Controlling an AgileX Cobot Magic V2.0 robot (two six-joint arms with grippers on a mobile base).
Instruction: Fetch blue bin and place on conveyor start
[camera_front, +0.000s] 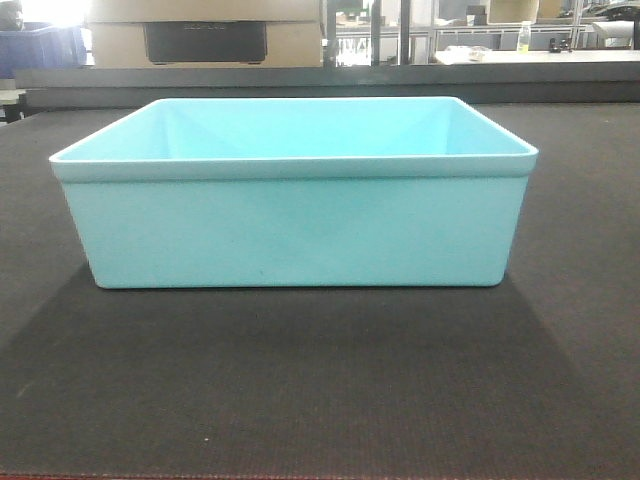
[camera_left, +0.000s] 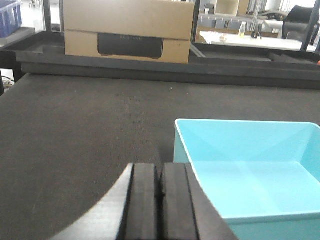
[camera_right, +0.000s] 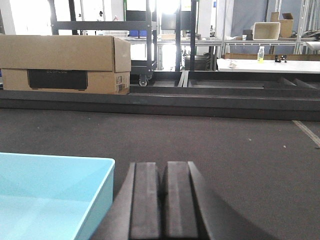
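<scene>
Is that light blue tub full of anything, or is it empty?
Empty, as far as visible. The blue bin stands upright on the dark belt, and both wrist views show only bare floor inside.

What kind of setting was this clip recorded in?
Most likely a warehouse or logistics test floor. A pale blue bin sits on a wide dark conveyor belt, a cardboard carton stands beyond the belt, and metal racking and work tables fill the background.

The left gripper had its two dark pads pressed flat together, nothing between them, pointing level and forward. The right gripper matched it, pads likewise closed together, level and empty
</scene>
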